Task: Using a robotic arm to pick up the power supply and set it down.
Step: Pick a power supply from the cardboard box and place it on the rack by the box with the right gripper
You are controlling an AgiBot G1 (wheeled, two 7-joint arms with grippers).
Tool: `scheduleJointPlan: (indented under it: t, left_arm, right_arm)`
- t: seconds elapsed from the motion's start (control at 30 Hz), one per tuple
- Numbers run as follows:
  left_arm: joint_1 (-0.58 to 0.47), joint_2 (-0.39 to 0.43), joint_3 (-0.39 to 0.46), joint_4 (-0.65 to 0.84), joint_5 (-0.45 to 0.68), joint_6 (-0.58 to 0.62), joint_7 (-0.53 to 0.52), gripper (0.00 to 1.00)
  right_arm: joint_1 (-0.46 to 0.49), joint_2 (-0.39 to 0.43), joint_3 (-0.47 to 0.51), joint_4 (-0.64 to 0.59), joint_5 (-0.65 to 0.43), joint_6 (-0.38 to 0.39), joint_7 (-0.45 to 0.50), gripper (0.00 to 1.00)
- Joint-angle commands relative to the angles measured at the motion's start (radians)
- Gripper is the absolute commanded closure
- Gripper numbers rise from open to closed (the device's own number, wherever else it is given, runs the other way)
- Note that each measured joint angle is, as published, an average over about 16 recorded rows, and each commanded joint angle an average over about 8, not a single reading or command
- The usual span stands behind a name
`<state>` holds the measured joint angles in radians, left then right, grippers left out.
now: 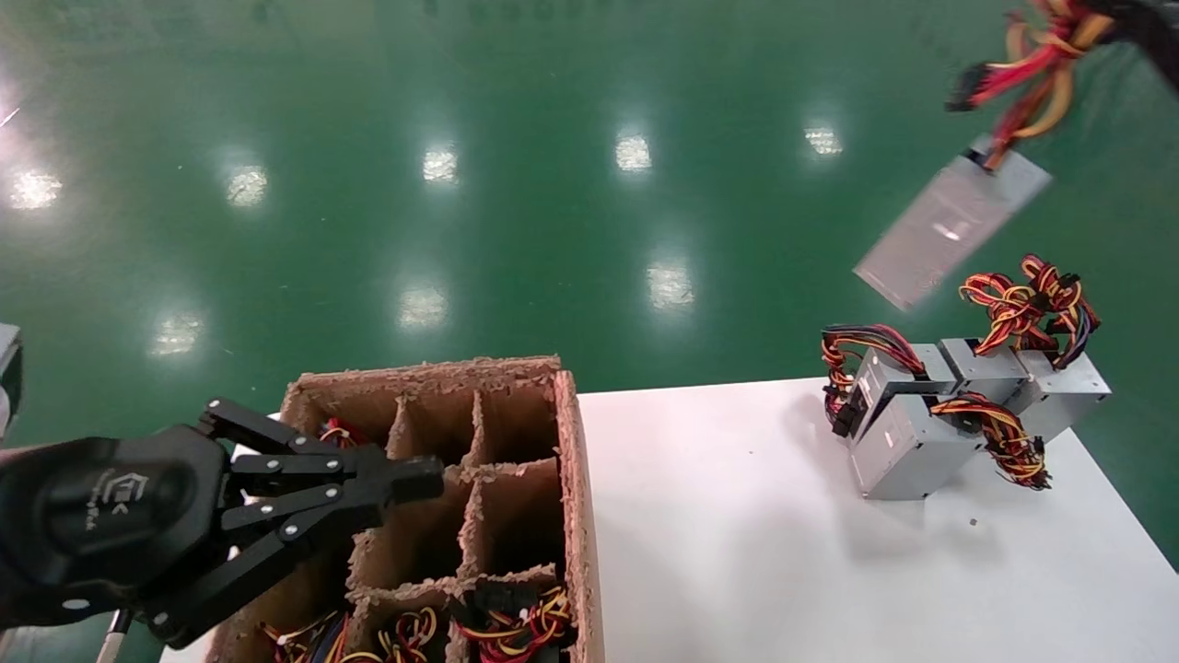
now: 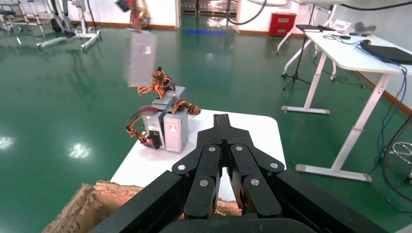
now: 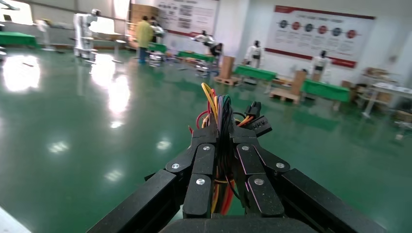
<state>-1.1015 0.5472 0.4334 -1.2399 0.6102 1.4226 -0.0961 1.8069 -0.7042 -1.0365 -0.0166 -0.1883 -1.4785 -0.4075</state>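
A silver-grey power supply hangs tilted in the air above the table's far right, dangling by its red, yellow and orange wires. My right gripper is at the top right corner, shut on that wire bundle. In the right wrist view the wires run between the closed jaws of the right gripper. The left wrist view shows the hanging power supply high over the table. My left gripper is shut and holds nothing, hovering over the cardboard box; its tip points nearly level to the right.
A pile of several power supplies with wire bundles sits at the far right of the white table, below the hanging unit. A cardboard box with dividers holds more wired units at the left. Green floor surrounds the table.
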Motion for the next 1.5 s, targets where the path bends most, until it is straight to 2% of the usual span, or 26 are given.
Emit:
scheduleJointPlan:
  t: [0.03, 0.37, 0.57, 0.77, 1.1, 1.5]
  left_arm:
    - [0.0, 0.0, 0.0, 0.0, 0.0, 0.0, 0.0, 1.0]
    - [0.0, 0.0, 0.0, 0.0, 0.0, 0.0, 0.0, 1.0]
    - [0.0, 0.0, 0.0, 0.0, 0.0, 0.0, 0.0, 1.0]
    - [0.0, 0.0, 0.0, 0.0, 0.0, 0.0, 0.0, 1.0]
    - [0.0, 0.0, 0.0, 0.0, 0.0, 0.0, 0.0, 1.0]
    - [0.0, 0.0, 0.0, 0.0, 0.0, 0.0, 0.0, 1.0]
  right_arm:
    - [0.0, 0.032, 0.0, -0.012, 0.0, -0.006, 0.001, 1.0]
    - [-0.013, 0.206, -0.011, -0.04, -0.014, -0.096, -0.024, 1.0]
    - [-0.028, 0.307, -0.025, -0.018, -0.033, -0.093, -0.049, 1.0]
    - [-0.064, 0.361, -0.038, -0.027, -0.053, -0.088, -0.061, 1.0]
    - [-0.183, 0.36, -0.018, -0.069, -0.04, -0.097, -0.078, 1.0]
    - [-0.343, 0.258, 0.116, -0.235, 0.102, -0.1, -0.2, 1.0]
